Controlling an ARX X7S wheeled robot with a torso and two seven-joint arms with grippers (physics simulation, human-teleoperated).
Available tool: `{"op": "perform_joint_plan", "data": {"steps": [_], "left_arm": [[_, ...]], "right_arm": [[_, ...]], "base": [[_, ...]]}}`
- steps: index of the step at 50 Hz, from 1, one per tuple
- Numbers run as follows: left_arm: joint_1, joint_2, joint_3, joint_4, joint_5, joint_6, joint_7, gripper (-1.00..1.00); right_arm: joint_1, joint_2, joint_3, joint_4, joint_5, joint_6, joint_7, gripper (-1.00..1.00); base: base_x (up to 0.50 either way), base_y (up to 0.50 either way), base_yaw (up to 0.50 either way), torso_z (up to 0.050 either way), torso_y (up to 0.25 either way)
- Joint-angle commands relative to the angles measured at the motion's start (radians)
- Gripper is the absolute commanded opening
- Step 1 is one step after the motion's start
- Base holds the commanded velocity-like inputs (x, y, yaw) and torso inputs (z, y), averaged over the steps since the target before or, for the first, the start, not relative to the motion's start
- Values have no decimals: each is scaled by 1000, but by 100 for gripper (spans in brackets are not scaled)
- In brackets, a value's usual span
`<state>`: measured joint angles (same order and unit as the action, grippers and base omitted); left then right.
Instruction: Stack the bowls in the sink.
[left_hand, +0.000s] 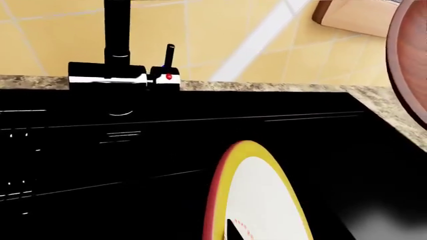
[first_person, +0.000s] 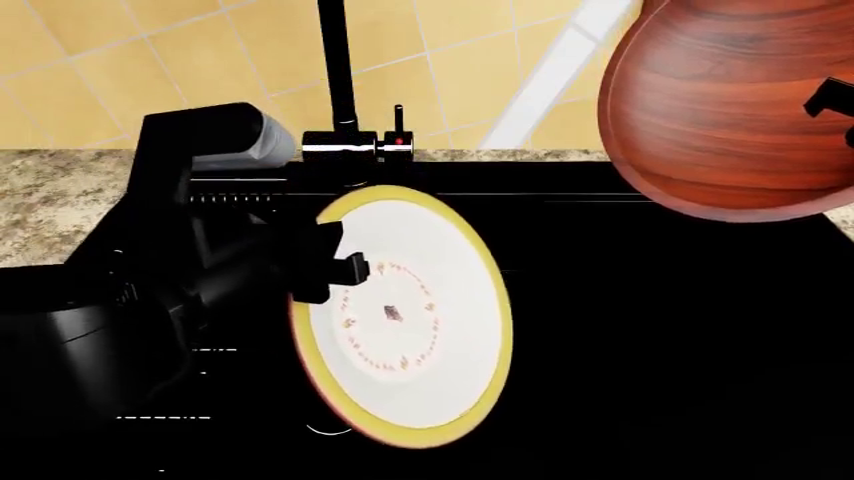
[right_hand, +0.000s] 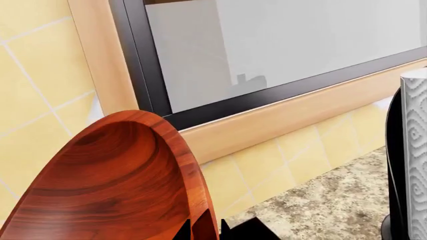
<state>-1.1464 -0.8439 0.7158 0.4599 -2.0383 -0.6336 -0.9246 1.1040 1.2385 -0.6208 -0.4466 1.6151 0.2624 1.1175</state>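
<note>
Red-brown wood-grain bowl (first_person: 727, 110), yellow-rimmed white bowl (first_person: 407, 315)

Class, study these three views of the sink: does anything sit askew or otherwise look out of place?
Both bowls are tipped rather than level. The white bowl is held on edge over the sink by the left gripper. The wooden bowl hangs tilted in the air at upper right, its inside facing the head camera. Nothing looks spilled or broken.

Faucet (first_person: 336, 75) stands at the sink's (first_person: 667, 330) back — right half open.
</note>
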Motion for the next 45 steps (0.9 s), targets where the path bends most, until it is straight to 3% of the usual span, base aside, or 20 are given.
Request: {"op": "perform_joint_plan", "data": {"steps": [1, 45], "left_arm": [[11, 33, 15, -15, 28, 1, 14, -100], [20, 65, 82, -52, 71, -33, -24, -100]], "right_arm": [[11, 0, 17, 2, -15, 2, -5, -100], [-5, 5, 29, -1, -14, -1, -10, -100]], "base": [[35, 0, 0, 0, 0], [22, 0, 3, 0, 1]]}}
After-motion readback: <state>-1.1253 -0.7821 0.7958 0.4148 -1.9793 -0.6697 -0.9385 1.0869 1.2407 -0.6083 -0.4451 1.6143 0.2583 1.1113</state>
